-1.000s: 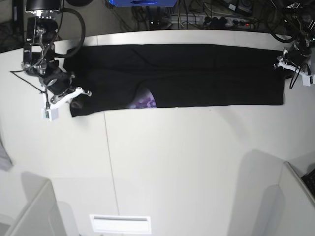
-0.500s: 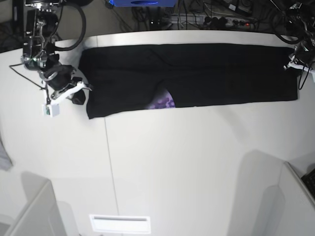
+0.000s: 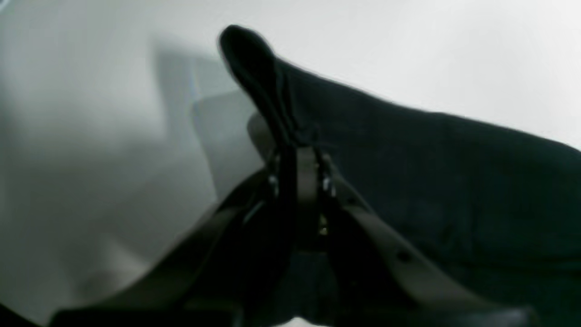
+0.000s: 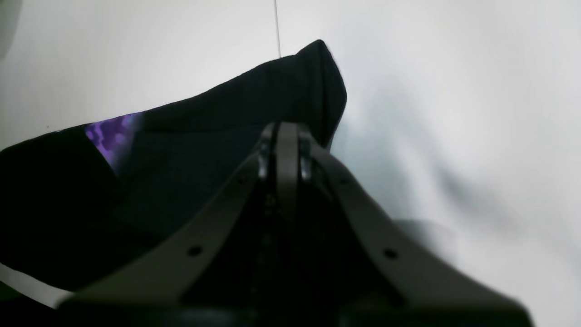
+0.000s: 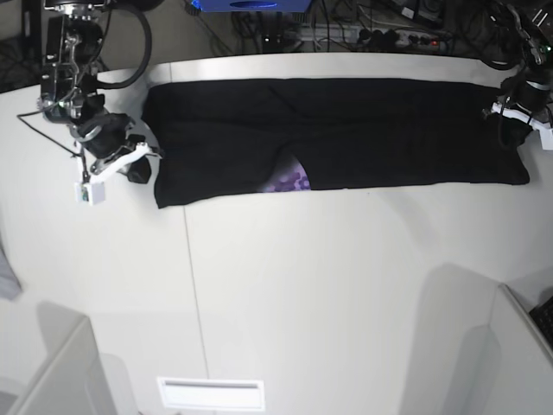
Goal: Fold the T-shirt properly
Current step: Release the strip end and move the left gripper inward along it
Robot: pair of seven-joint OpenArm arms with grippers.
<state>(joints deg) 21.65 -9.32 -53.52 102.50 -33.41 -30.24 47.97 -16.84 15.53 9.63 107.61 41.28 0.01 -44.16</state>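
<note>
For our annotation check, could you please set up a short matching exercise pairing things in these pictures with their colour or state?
Things:
1. T-shirt
2. print patch
3. table
4. left gripper

Colour or state:
A. white
B. jaws shut on cloth
C. black, stretched in a long band
D. purple

Pairs: 1-C, 2-D, 3-A, 4-B

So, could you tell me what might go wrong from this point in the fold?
1. Each gripper pinches only a small tuck of the T-shirt: the left gripper and the right gripper both grip near an edge, so the cloth might slip out.
2. A flap showing the purple print is turned up along the near hem; it could get creased into the next fold.
</note>
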